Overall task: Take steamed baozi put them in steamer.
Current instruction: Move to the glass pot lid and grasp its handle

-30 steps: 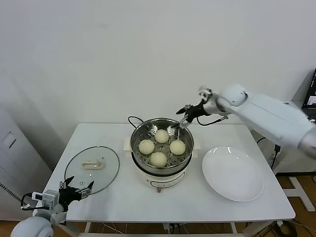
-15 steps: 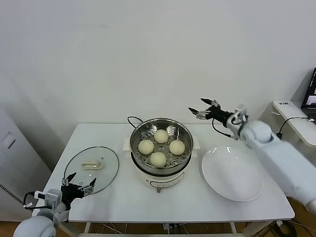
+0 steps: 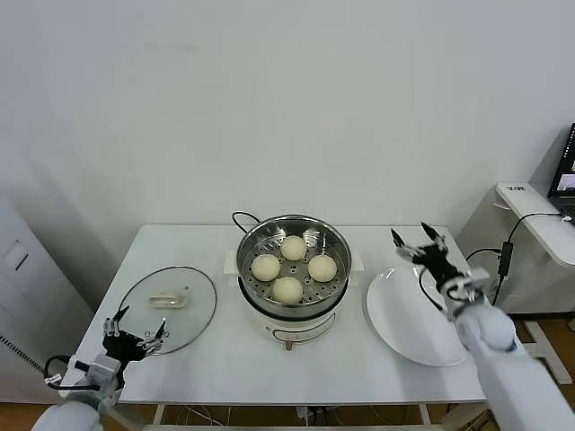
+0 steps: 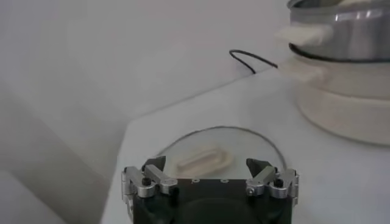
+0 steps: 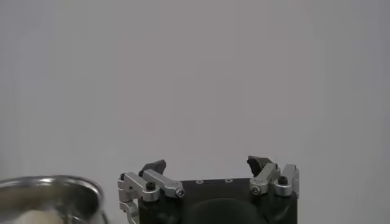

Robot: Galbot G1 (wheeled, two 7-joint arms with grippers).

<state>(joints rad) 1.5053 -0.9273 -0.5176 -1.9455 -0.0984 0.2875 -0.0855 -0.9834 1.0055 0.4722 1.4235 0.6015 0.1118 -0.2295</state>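
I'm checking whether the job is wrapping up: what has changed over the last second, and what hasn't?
The right tool, open and empty, pulled back from the steamer's far rim to above the white plate. The left tool, also open, shifted slightly by the glass lid. Nothing was grasped or released. All four baozi stayed in the steamer; plate and lid did not move.

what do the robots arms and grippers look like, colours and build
Both arms have smooth white rounded shells. The right gripper and left gripper are alike: a black body carrying two silver metal finger brackets with dark screws and black tips. Thin black cables run along the right wrist. The left wrist carries a small white block.
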